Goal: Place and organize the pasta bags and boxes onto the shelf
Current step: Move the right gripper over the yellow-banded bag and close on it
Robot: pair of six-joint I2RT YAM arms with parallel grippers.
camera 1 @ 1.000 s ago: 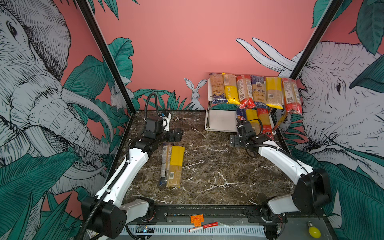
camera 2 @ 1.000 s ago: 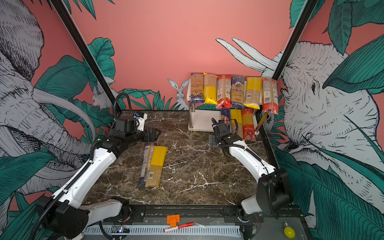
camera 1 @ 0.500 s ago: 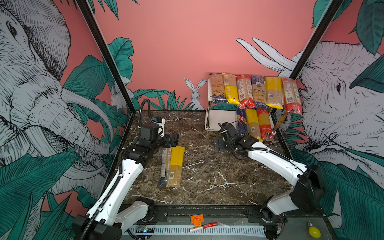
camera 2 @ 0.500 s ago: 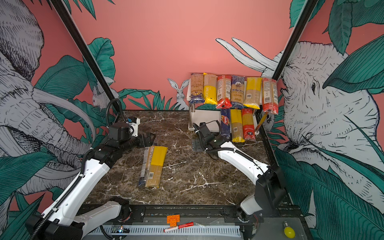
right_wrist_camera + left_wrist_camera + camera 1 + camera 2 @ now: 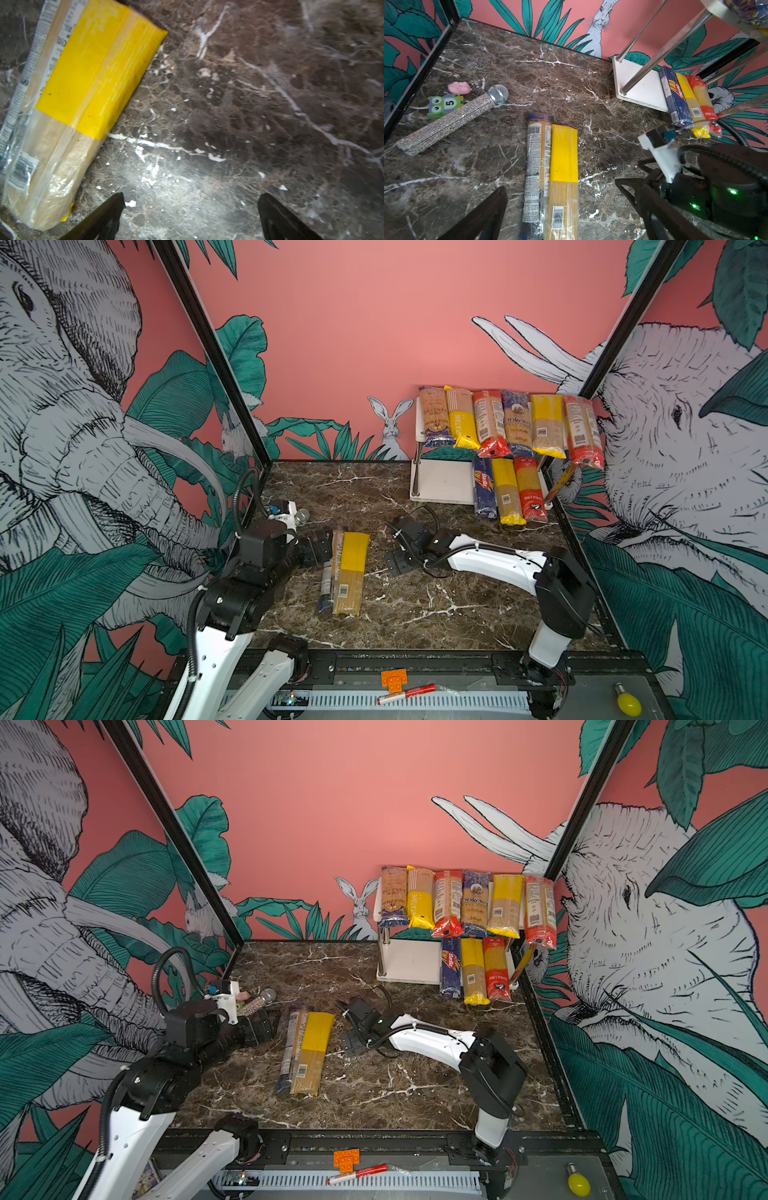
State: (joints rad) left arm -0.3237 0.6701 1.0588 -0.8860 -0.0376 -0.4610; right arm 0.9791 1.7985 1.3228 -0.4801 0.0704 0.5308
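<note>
- Well below the left jaws, spread wide and empty, lies a glittery microphone [image 5: 259,1002]: a level swing passes over it.
- Right ahead of them, the blue-ended pack [image 5: 327,572] and yellow pack [image 5: 351,568] lie touching on the counter [image 5: 415,614]. One pinch may drag both!
- Across the packs, the right jaws are spread and empty too: the arms could clash.
- Well beyond those jaws is the shelf [image 5: 442,485], where a sagging pack may snag a post.

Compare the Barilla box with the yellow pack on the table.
The Barilla box is dark blue and opaque; the yellow pack is a bag, half yellow, half clear. The box lies on the shelf's lower board; the pack lies on the table. Both are long, narrow and lie flat.
</note>
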